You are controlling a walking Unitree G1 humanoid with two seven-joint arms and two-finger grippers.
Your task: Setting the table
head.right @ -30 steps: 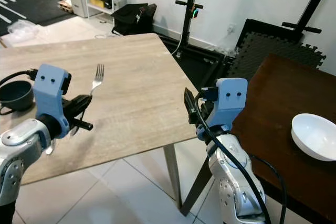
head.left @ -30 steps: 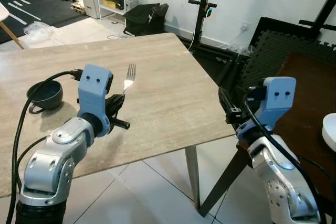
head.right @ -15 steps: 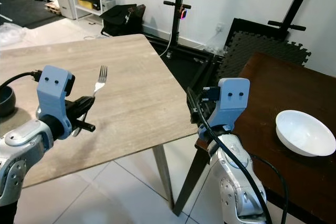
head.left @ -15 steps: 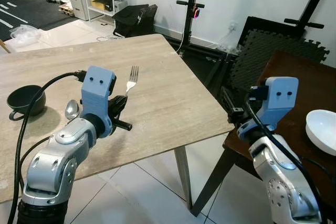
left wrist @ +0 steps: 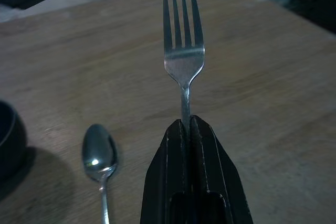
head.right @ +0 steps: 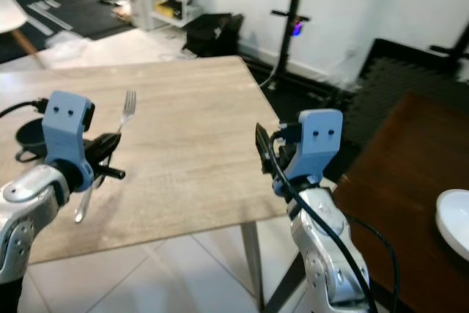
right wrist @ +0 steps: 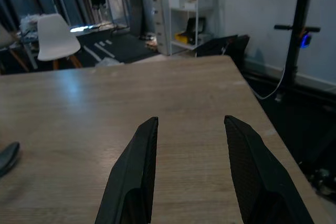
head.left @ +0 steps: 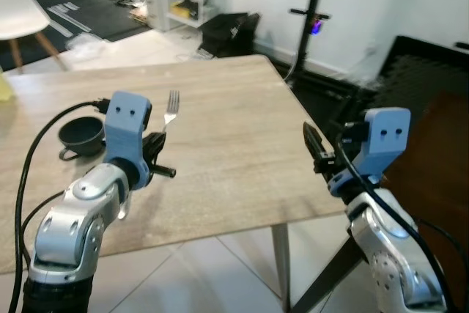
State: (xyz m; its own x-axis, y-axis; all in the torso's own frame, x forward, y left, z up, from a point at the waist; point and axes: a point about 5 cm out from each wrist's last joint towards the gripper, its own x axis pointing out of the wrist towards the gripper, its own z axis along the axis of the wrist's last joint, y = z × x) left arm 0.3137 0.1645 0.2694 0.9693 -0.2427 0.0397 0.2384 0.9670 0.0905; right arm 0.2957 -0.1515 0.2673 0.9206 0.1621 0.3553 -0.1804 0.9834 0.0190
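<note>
My left gripper (head.left: 157, 146) is shut on the handle of a silver fork (head.left: 171, 105), which it holds tines-up just above the light wooden table (head.left: 234, 144). In the left wrist view the fork (left wrist: 182, 51) rises from the closed fingertips, and a spoon (left wrist: 98, 153) lies flat on the wood beside it. A black cup (head.left: 80, 135) stands on the table to the left of that gripper. My right gripper (right wrist: 190, 124) is open with nothing between its fingers, hovering at the table's right edge (head.right: 261, 144).
A dark brown table (head.right: 410, 174) stands to the right with a white bowl (head.right: 456, 219) on it. A white chair (head.left: 18, 12) is at the far left. Behind the wooden table are a black bag (head.left: 231, 28), shelving and a black stand (head.left: 315, 5).
The camera has swung left, so the bowl and brown table have slid toward the right edge. The left gripper still holds the fork and the right gripper stays open.
</note>
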